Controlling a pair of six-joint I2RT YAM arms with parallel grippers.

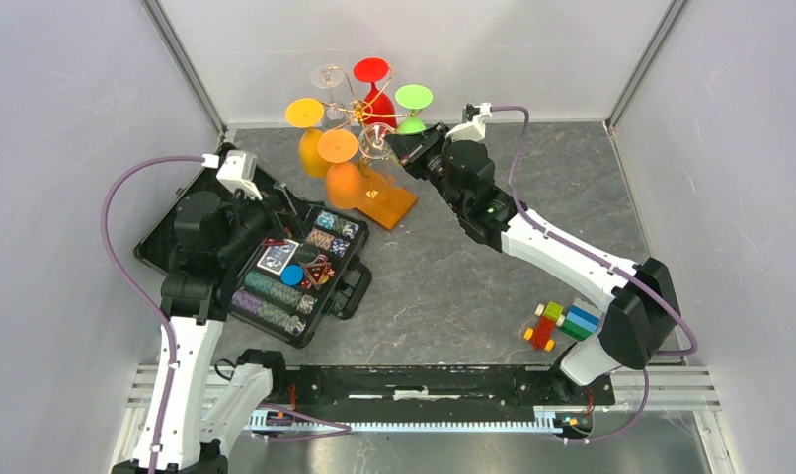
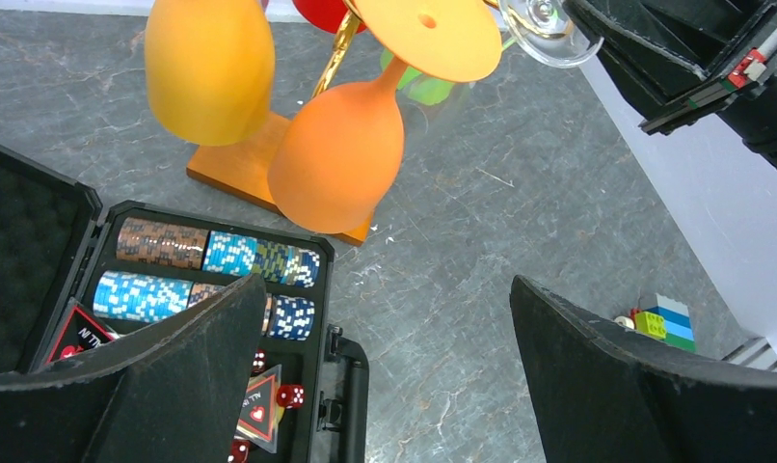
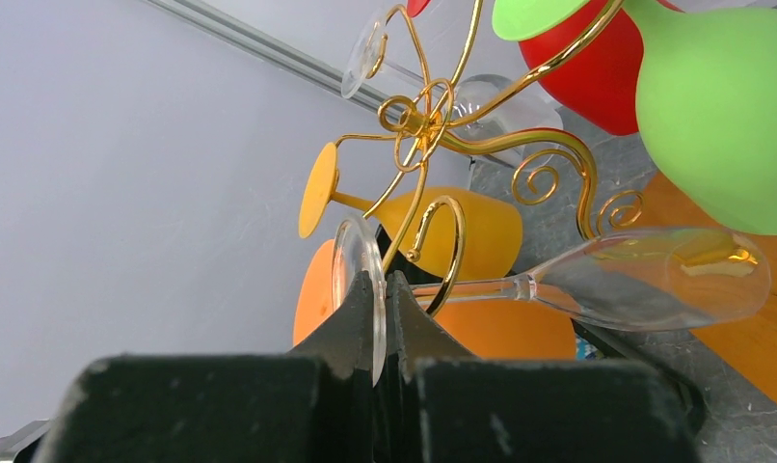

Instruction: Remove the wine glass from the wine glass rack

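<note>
The wine glass rack (image 1: 356, 112), a gold wire tree on an orange-brown wooden base (image 1: 391, 200), stands at the back middle of the table. Upside-down glasses hang from it: red (image 1: 377, 103), green (image 1: 412, 97), yellow (image 1: 313, 150), orange (image 1: 344, 183) and clear ones. My right gripper (image 3: 385, 289) is shut on the round foot of a clear wine glass (image 3: 655, 278), whose stem lies in a gold scroll arm (image 3: 441, 241) with the bowl pointing away. My left gripper (image 2: 385, 289) is wide open over the table, holding nothing, just short of the orange glass (image 2: 341, 159).
An open black case of poker chips (image 1: 276, 286), with cards and dice, lies under my left arm. Coloured toy bricks (image 1: 560, 324) sit near my right arm's base. Grey walls close in both sides and the back.
</note>
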